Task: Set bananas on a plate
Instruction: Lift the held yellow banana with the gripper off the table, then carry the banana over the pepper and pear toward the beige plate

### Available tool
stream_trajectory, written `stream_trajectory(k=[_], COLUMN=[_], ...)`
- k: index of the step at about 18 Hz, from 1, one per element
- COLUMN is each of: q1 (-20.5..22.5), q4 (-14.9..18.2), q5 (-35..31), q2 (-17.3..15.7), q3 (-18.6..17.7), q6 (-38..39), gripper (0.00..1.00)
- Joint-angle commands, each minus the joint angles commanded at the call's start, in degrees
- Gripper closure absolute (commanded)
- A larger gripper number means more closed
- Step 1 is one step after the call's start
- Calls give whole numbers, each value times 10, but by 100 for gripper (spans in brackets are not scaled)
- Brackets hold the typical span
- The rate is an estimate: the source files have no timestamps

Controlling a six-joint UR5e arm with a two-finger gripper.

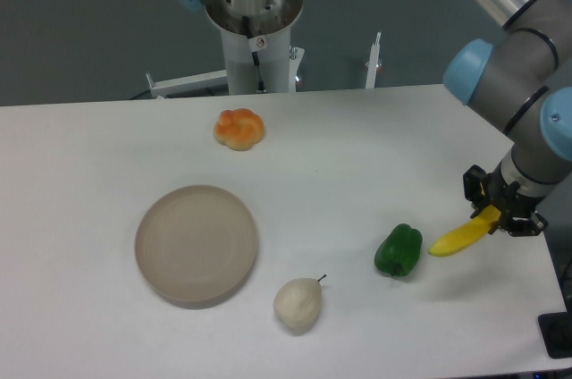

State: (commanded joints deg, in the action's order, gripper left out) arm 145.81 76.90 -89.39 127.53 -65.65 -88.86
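- White table (107,138) fills most of the view, with a dark grey wall behind it and a robot's metal base column (257,26) standing at the far edge.
- Arm (523,66), silver with blue joint caps, reaches in from the upper right and bends down over the table's right side.
- Gripper (502,206), black, sits low near the right edge, its two fingers clamped on one end of the banana (458,238).
- Banana is bright yellow and slants down and to the left from the gripper; whether its free end touches the table cannot be told.
- Green pepper (399,250) stands just left of the banana's free tip, close but apart from it.
- Pale pear (298,304) with a thin stem lies near the front edge, left of the pepper.
- Plate (196,244), round and beige, lies left of centre, with nothing on it, well apart from the banana.
- Orange bun (239,129) lies farther back, beyond the plate and near the base column.
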Motion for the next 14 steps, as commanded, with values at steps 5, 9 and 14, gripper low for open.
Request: stream_trajectory(k=[5,9,14], q1=[-13,-46,-111], q4=[3,4,2], q5=[-2,16,33], q2=[-7,-29,-71], q3=[-3,-33,-87], q6=[11,60,147], gripper=[100,100,100])
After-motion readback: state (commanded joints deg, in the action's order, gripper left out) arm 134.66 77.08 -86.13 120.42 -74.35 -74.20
